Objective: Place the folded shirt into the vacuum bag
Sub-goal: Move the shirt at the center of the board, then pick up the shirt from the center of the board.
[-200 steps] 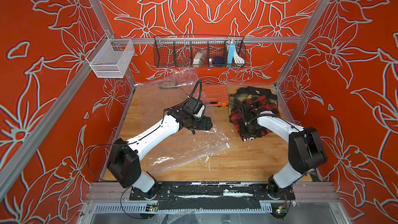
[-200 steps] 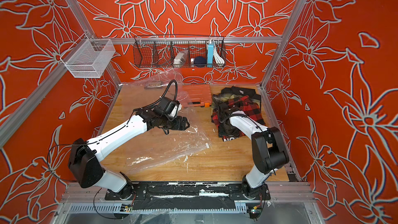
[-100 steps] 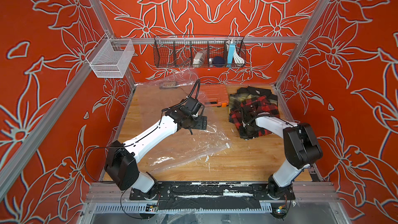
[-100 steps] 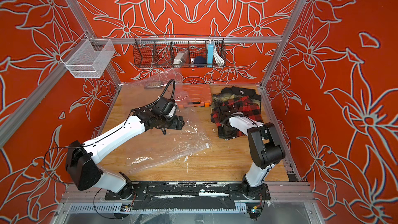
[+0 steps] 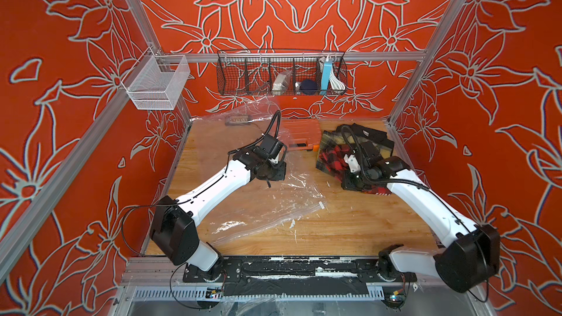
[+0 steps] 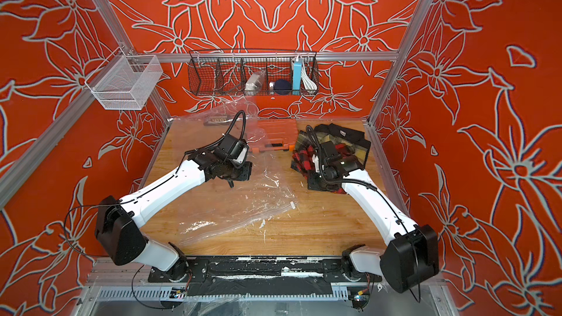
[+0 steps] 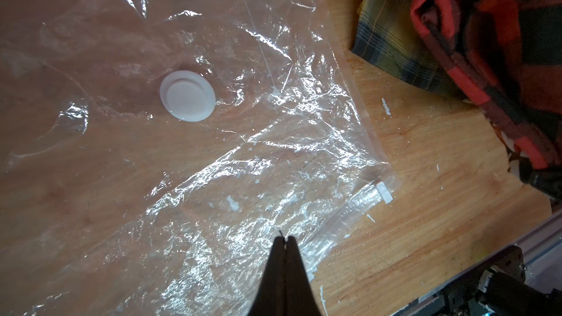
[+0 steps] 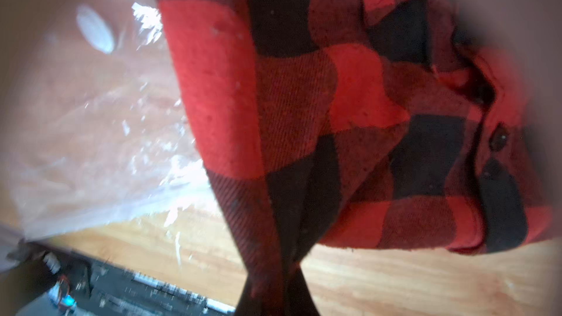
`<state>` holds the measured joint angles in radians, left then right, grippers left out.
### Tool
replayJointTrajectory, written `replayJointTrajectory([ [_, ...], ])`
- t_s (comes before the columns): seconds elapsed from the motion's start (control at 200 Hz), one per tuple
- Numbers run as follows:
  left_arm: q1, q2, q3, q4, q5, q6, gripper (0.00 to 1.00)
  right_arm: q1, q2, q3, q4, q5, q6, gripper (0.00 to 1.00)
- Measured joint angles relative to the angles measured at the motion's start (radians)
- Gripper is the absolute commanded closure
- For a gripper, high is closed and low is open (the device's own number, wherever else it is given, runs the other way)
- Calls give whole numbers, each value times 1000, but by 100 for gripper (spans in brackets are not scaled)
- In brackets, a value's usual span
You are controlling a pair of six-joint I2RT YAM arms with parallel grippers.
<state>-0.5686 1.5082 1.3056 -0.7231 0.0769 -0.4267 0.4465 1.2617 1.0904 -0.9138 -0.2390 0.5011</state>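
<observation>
The vacuum bag (image 5: 267, 208) (image 6: 231, 208) lies flat and crinkled on the wooden table. Its round white valve (image 7: 187, 95) faces up and its small white slider (image 7: 383, 192) sits at the zip-edge corner. My left gripper (image 7: 285, 238) (image 5: 268, 183) points down onto the bag near the zip edge. Its jaws are shut, with nothing between the tips. The folded shirt (image 8: 304, 101) (image 5: 331, 156), red-and-black plaid, hangs bunched from my right gripper (image 8: 289, 265), which is shut on its cloth just right of the bag.
An olive plaid garment (image 5: 372, 142) and a black one (image 5: 369, 130) lie under and behind the red shirt at the back right. An orange case (image 5: 301, 135) sits under the bag's far part. A black wire basket (image 5: 281, 71) and a white mesh basket (image 5: 155, 86) hang on the walls.
My left gripper has stayed above the bag. My right gripper has shut on the shirt, and the right arm's elbow has swung outward.
</observation>
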Motion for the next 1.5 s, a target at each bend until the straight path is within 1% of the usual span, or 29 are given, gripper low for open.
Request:
replayJointTrajectory([
  [0.16,35,-26,-39,27,86,-2,100,134,-20,-56,51,-32,128,100],
  [0.2,47,-35,-55,38,112,-5,94,161,-13,-77,79,-38,163,100],
  [0.24,58,-41,-74,50,138,-12,90,188,6,-93,113,-44,197,100],
  [0.285,74,-47,-101,69,172,-23,86,215,36,-109,160,-51,231,100],
  [0.375,108,-51,-163,108,231,-53,82,258,123,-131,271,-53,298,100],
  [0.49,135,-48,-201,126,282,-92,69,285,235,-134,388,-77,351,99],
  [0.55,136,-42,-203,142,307,-105,61,290,278,-127,417,-94,360,92],
  [0.575,136,-39,-203,149,316,-112,58,290,293,-122,423,-103,362,87],
  [0.635,136,-27,-203,167,336,-130,52,290,315,-107,426,-124,352,65],
  [0.701,136,-12,-203,180,352,-145,46,286,318,-83,416,-155,330,49],
  [0.736,136,-4,-203,186,357,-150,44,282,312,-68,406,-170,315,43],
  [0.801,136,6,-203,192,365,-158,42,268,290,-43,383,-202,282,35],
  [0.846,136,11,-203,193,370,-159,41,245,255,-35,355,-225,266,31],
  [0.906,136,16,-203,195,374,-162,40,201,204,-31,307,-238,233,31],
  [1.006,135,29,-200,195,381,-166,35,79,116,-25,198,-224,184,27],
  [1.051,134,42,-195,195,383,-166,33,9,85,-26,146,-199,167,22],
  [1.121,126,68,-189,199,388,-171,28,-98,45,-35,84,-149,141,7],
  [1.151,120,76,-189,202,389,-174,27,-151,25,-46,61,-119,128,3],
  [1.256,89,109,-187,209,393,-184,25,-298,-20,-82,2,-27,91,2],
  [1.326,72,139,-167,209,395,-189,25,-361,-21,-108,-4,19,80,2],
  [1.431,52,193,-111,209,394,-195,30,-401,23,-146,10,48,65,2],
  [1.501,36,220,-61,190,366,-185,33,-410,64,-170,33,56,56,2],
])
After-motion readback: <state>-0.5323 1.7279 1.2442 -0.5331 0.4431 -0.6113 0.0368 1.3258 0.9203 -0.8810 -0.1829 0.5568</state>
